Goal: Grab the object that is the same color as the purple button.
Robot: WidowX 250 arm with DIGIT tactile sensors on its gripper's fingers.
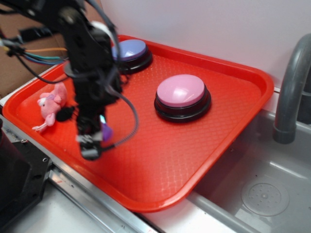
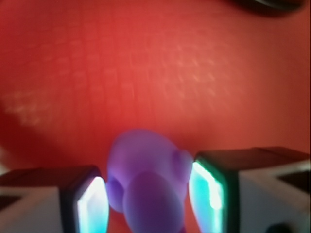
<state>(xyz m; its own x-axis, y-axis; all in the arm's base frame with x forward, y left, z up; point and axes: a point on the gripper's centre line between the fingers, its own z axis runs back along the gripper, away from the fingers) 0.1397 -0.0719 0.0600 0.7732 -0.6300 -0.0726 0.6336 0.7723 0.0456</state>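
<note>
Duck (image 2: 146,187) sits right between the fingers (image 2: 92,206) of the gripper (image 2: 148,201), low over the red tray (image 1: 160,160), near the pink plush (image 1: 51,104). Jaws look parted, touching the duck either side (blurry, mind). Right target, matching the purple button (image 1: 130,50). Lift remains.

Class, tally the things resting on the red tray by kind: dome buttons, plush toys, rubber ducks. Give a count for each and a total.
Dome buttons: 2, the purple button and the pink button
Plush toys: 1, the pink plush
Rubber ducks: 1, the purple duck between the gripper fingers
Total: 4 on the tray
</note>
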